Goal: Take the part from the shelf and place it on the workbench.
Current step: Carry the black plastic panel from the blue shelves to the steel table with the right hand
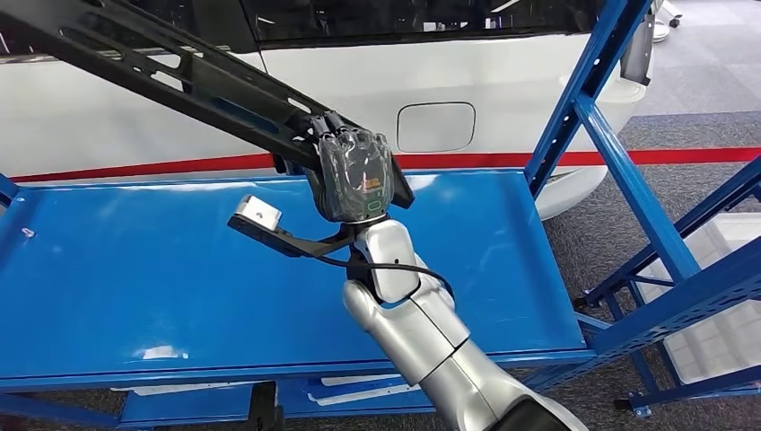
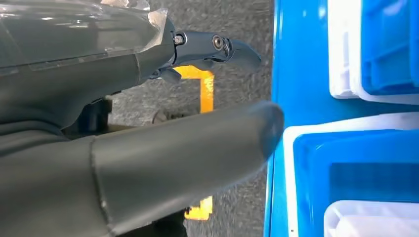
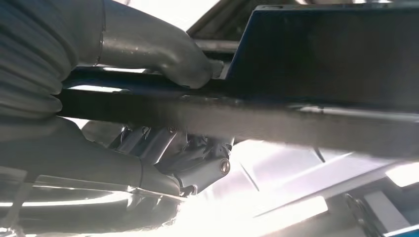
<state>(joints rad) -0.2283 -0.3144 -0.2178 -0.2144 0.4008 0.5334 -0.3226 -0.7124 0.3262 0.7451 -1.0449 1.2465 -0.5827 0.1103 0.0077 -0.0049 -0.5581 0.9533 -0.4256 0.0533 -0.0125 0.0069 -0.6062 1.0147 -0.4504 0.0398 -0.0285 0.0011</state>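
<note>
My right robot hand (image 1: 352, 172) is wrapped around a long black part (image 1: 179, 76), a flat, slotted bar that runs from my grip up toward ten o'clock and out past the picture's corner. In the right wrist view my thumb (image 3: 163, 49) presses on one side of the bar (image 3: 296, 123) and my darker fingers (image 3: 197, 163) curl under the other side, so the part is clamped between them. I hold it in the air above the blue worktop (image 1: 135, 287); it does not touch the surface. The worktop's blue frame posts (image 1: 583, 81) rise at two o'clock from my hand. Beyond the worktop, at twelve o'clock, stands a white car body (image 1: 502, 81) with a red stripe and a fuel flap (image 1: 436, 126).

My left robot hand (image 2: 148, 123) hangs with its thumb (image 2: 188, 153) and a dark finger (image 2: 217, 49) apart and nothing between them. Just beside it in the left wrist view are blue bins (image 2: 356, 168) set in white trays (image 2: 346, 74), over grey carpet with a yellow marking (image 2: 205, 84).
</note>
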